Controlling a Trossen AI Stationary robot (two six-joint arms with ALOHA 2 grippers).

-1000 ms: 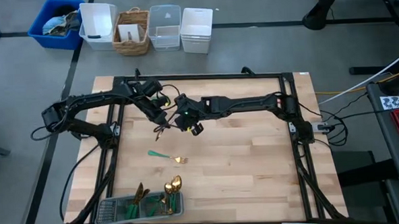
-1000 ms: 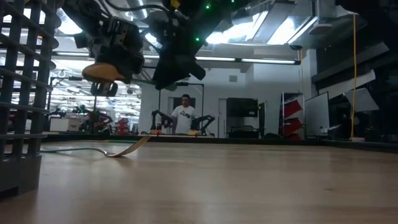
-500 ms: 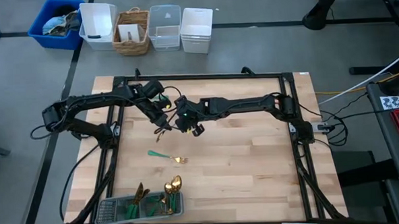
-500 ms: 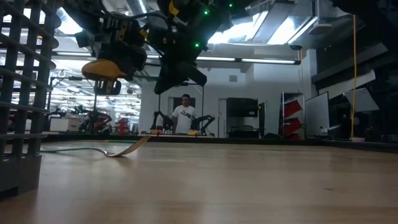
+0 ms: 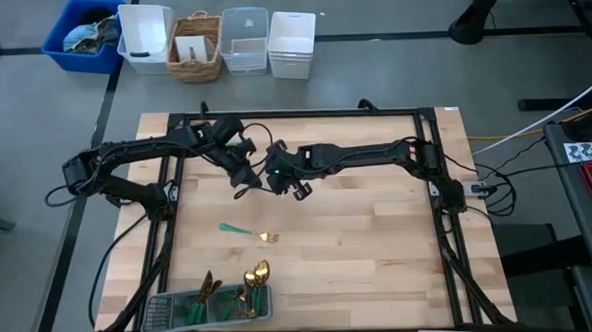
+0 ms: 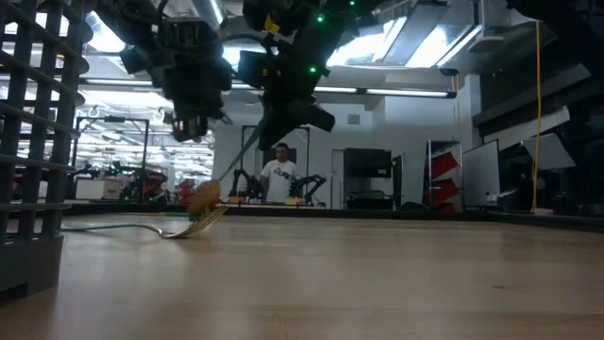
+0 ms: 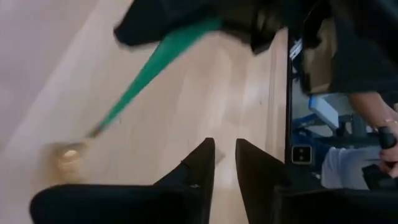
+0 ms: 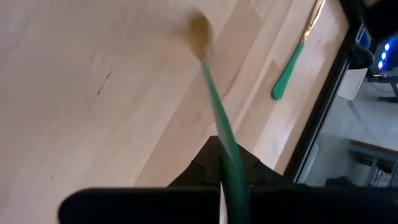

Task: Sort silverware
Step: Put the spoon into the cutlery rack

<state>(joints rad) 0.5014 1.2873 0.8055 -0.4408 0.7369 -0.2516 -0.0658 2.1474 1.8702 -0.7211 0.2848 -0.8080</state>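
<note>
A spoon [image 8: 214, 112] with a gold bowl and a slim teal handle is held by the right end effector [image 5: 295, 186], which is clamped shut on the handle's end. The spoon hangs head-down above the surface [image 5: 380, 252], well beyond the fork [image 5: 247, 232] as seen from the tray [image 5: 162, 314]. The left end effector [image 7: 225, 163] sits just beside the spoon with its fingers a narrow gap apart and nothing between them; the handle is seen passing in front of it, not within its grip.

The spoon is judged light, stiff and smooth, so it is likely to pivot or slide in a pinch. With the weight in the bowl and the grip at the far end of the handle, a swing is to be expected; a hold nearer the neck would probably steady it.

The fork lies flat on the surface between the spoon and the tray, its handle thin and low, so it would be best taken across the handle's middle. More silverware [image 5: 251, 288] already stands in the tray, at the surface's near edge.

The surface is pale butcher-block wood, flat and bare apart from these things, inside a black frame. Beyond its far edge, bins [image 5: 220, 39] are lined up on the floor. In the low view a large lab is seen behind, with a person [image 6: 280, 179] standing far off.
</note>
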